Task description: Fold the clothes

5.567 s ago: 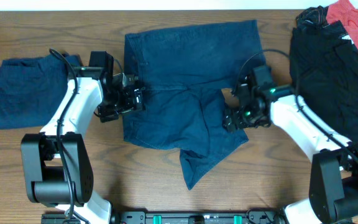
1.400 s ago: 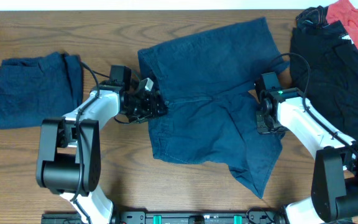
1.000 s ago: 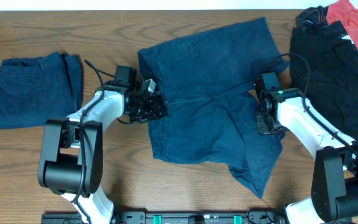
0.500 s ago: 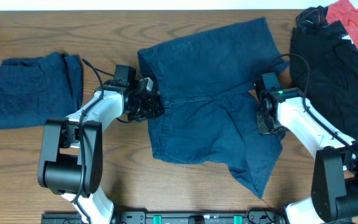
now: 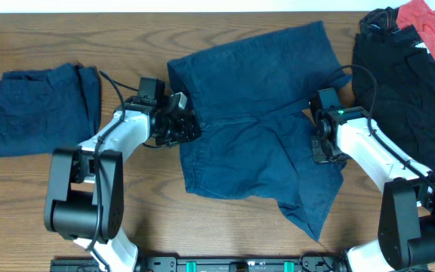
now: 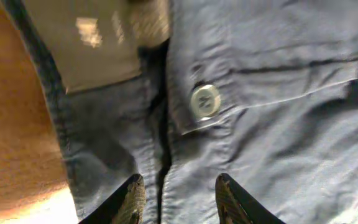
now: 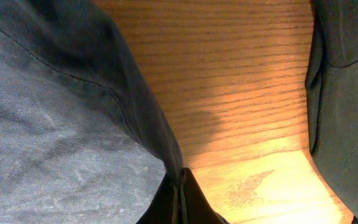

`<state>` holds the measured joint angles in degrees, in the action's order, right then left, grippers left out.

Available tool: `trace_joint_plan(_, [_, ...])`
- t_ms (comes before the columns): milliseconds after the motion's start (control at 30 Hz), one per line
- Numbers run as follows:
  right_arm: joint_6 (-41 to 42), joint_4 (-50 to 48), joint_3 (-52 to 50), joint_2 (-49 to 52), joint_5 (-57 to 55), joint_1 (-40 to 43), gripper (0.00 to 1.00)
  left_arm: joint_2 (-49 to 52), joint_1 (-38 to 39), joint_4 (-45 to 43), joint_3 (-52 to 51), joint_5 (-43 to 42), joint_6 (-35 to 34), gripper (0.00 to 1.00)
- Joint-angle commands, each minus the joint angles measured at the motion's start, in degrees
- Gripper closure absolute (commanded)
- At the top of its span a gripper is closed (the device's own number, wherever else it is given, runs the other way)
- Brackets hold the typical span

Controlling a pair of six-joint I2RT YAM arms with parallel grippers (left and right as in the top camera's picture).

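Since the shorts [image 5: 255, 113] lie rumpled between the arms, one leg trailing toward the robot, flattening seems in hand. Right gripper [image 7: 180, 196] is clenched on their right hem [image 7: 135, 118]. Left gripper [image 6: 179, 198] stands parted over their waistband [image 6: 260, 62] by the button [image 6: 204, 101] and should next pinch it. Left of them rests another navy garment [image 5: 40, 106].

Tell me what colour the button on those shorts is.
Pale silvery grey button, clearest in the left wrist view.

We've got the navy shorts [image 5: 255, 121] spread open in the middle, waistband [image 6: 260, 56] at the left, pretty rumpled, lower leg creased and tapering to a point. Up close we see a metal button [image 6: 204, 101] and pale label [image 6: 89, 43]. A second navy piece [image 5: 40, 109] lies folded far left.
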<state>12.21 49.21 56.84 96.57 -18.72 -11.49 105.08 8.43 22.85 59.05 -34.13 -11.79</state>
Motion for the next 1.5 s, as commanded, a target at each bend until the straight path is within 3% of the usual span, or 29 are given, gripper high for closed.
trace_joint_plan(0, [1.01,-0.13,0.74,-0.42,-0.76,0.17,0.99,-1.64,0.09,-0.31,-0.44,-0.33,0.15,0.60])
trace_joint_plan(633, [1.01,0.09,0.74,-0.42,-0.76,0.17,0.99,3.61,4.35,-3.87,-0.44,3.80,0.15,0.60])
trace_joint_plan(1167, [1.01,0.28,0.74,-0.42,-0.74,0.17,0.99,3.65,4.61,-3.67,-0.50,0.26,-1.03,0.62])
trace_joint_plan(1467, [1.01,0.81,0.74,-0.42,-0.74,0.17,0.99,3.65,5.79,-3.72,-0.48,0.07,-2.82,0.92])
